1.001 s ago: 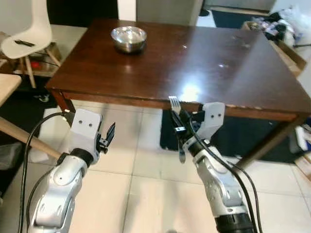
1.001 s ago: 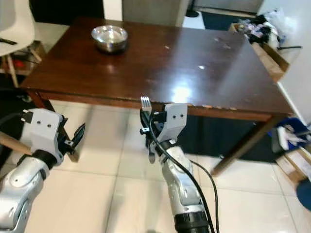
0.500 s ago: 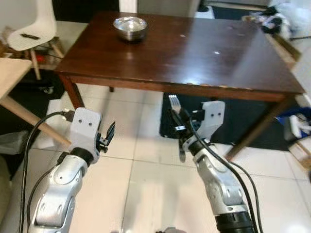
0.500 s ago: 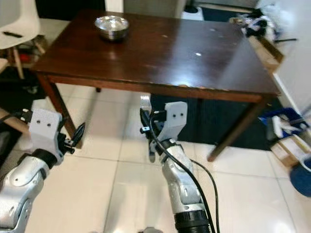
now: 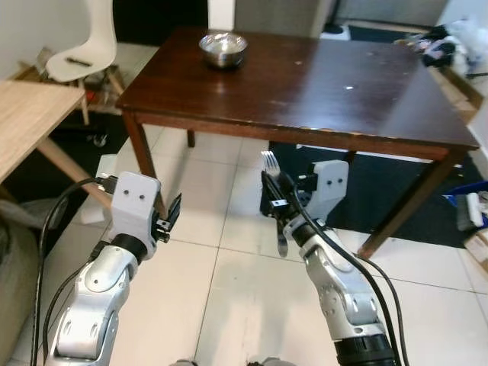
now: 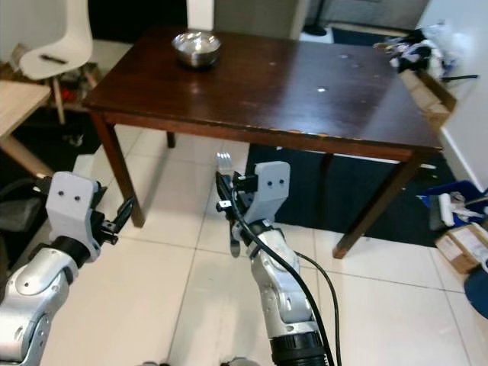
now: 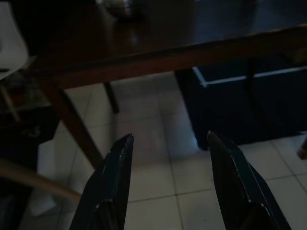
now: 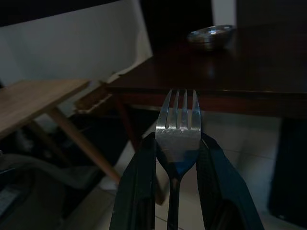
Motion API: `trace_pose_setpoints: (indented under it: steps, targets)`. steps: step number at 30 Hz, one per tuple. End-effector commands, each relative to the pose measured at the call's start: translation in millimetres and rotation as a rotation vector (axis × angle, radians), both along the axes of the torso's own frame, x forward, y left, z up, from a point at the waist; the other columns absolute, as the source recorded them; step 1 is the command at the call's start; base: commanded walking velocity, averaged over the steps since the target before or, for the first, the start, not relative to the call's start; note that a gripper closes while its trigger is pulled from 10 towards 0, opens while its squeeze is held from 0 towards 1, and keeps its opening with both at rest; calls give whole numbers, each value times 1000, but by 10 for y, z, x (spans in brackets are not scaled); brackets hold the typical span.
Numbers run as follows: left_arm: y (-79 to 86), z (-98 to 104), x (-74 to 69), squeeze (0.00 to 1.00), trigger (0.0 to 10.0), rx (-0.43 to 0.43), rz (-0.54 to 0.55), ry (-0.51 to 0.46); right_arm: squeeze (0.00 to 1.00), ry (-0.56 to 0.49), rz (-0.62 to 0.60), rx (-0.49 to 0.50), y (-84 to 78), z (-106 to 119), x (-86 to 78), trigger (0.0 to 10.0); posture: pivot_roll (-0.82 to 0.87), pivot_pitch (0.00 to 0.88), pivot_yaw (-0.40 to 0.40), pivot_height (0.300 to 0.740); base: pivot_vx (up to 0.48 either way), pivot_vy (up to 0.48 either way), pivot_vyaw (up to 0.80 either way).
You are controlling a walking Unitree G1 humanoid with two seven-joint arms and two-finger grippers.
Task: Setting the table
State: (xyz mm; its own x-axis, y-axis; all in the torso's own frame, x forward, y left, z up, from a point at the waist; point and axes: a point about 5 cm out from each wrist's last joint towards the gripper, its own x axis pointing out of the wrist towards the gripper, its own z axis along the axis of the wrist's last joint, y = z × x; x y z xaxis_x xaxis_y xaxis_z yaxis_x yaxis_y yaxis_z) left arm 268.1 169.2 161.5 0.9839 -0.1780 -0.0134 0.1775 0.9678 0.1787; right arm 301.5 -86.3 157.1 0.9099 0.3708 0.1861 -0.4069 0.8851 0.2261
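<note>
- The right gripper (image 5: 272,200) is clamped on a fork (image 5: 272,183), held upright with the tines pointing up and the handle hanging down below the fingers.
- In the right wrist view the two black fingers (image 8: 139,182) press on the fork's neck from both sides, just under the tines.
- The fork is in the air over the white tile floor (image 5: 221,290), in front of the table's near edge and below the level of the tabletop; it touches nothing but the gripper.
- The left gripper (image 5: 171,213) is raised on the robot's left, also over the floor, near the table's near-left leg (image 5: 146,164).
- In the left wrist view its fingers (image 7: 112,187) stand well apart with nothing between them.
- The table (image 5: 320,91) is dark brown wood with a glossy top that shows a few light spots.
- A steel bowl (image 5: 223,49) sits near the table's far-left corner, upright, well apart from the fork.
- A dark rug (image 5: 381,183) lies on the floor under the table's right part.
- A white chair (image 5: 84,46) stands off the table's left side, with a small dark item on its seat that is too small to make out.
- A pale wooden top (image 5: 30,130) juts in at the left of the head views.
</note>
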Motion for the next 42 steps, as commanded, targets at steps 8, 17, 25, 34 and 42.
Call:
trace_pose_setpoints:
  steps: [8, 17, 25, 34, 42]
  targets:
    - [27, -67, 10, 0, 10000, 14, 17, 27, 0, 0, -2, -10, -13, -17, -7, 10000, 15, 26, 6, 740, 0, 0, 0]
    - [38, -116, 33, 0, 10000, 18, 41, 26, 0, -2, 1, -23, -43, -18, -2, 10000, 3, 15, 1, 740, 0, 0, 0]
    - [51, -164, 15, 0, 10000, 19, 55, 33, 0, -7, 8, -33, -50, -21, -16, 10000, -2, 11, -4, 740, 0, 0, 0]
    - [35, -179, 18, 0, 10000, 14, 61, 31, 0, -42, -1, -71, -86, 23, -7, 10000, -6, 13, -10, 740, 0, 0, 0]
    - [35, -178, 16, 0, 10000, 11, 67, 25, 0, -64, 6, -79, -76, 63, -9, 10000, -7, 16, -11, 740, 0, 0, 0]
